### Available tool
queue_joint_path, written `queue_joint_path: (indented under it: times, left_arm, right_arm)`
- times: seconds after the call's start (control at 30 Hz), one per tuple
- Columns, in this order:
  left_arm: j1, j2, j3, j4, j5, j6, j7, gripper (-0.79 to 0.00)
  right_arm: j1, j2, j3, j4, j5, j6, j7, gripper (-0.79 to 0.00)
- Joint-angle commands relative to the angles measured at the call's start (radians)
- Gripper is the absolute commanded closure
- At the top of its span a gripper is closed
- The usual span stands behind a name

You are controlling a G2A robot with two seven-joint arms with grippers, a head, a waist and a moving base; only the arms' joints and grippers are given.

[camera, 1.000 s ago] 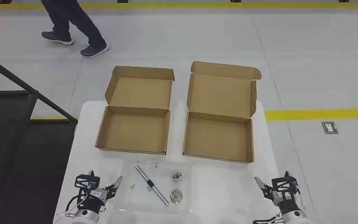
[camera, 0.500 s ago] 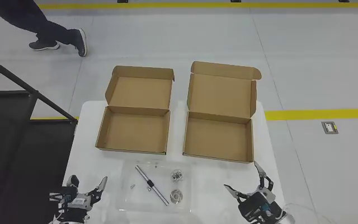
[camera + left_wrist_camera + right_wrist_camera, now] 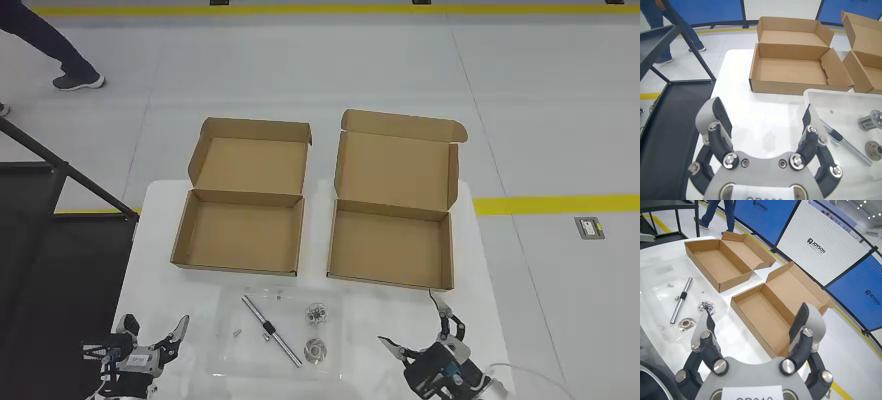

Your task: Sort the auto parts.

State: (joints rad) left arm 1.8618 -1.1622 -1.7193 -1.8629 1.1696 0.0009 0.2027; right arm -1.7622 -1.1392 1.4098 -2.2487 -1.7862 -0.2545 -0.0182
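A clear plastic tray at the table's front holds a metal rod, two flanged metal hubs and small screws. Behind it stand two open cardboard boxes, the left box and the right box, both with nothing inside. My left gripper hovers open just left of the tray, its fingers apart over bare table. My right gripper is open to the right of the tray, in front of the right box. The rod and hubs lie beyond it.
A black metal rack stands close against the table's left side. The white table ends just in front of both grippers. Bare tabletop lies between the tray and the boxes.
My right gripper has moved left, toward the tray, and turned. My left gripper has shifted left and toward the front edge, then held still.
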Motion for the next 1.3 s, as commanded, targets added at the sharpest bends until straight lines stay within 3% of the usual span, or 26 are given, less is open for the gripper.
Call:
queue_joint_path:
  times: [0.0, 0.27, 0.53, 0.87, 0.97, 1.17, 1.27]
  left_arm:
    - [-0.003, 0.000, 0.000, 0.000, -0.001, 0.000, -0.003, -0.785]
    - [-0.017, -0.005, -0.019, 0.001, -0.004, 0.006, -0.005, -0.785]
    - [-0.015, -0.011, -0.045, 0.022, -0.056, 0.022, -0.007, -0.785]
    - [-0.015, -0.011, -0.045, 0.022, -0.056, 0.022, -0.007, -0.785]
    - [-0.015, -0.011, -0.045, 0.022, -0.056, 0.022, -0.007, -0.785]
    - [-0.015, -0.011, -0.045, 0.022, -0.056, 0.022, -0.007, -0.785]
    - [-0.015, -0.011, -0.045, 0.022, -0.056, 0.022, -0.007, -0.785]
  right_arm:
    - [0.013, 0.000, -0.035, -0.023, -0.060, -0.012, 0.004, -0.785]
    - [0.250, -0.033, -0.306, 0.030, -0.096, -0.082, 0.195, -0.785]
    - [0.513, -0.107, -0.554, 0.188, 0.030, -0.026, 0.471, -0.785]
    - [0.523, -0.110, -0.562, 0.196, 0.036, -0.032, 0.488, -0.785]
    - [0.541, -0.111, -0.588, 0.228, 0.017, -0.087, 0.451, -0.785]
    - [0.671, -0.163, -0.692, 0.346, 0.092, -0.108, 0.731, -0.785]
    - [0.735, -0.195, -0.722, 0.414, 0.152, -0.050, 0.874, -0.785]
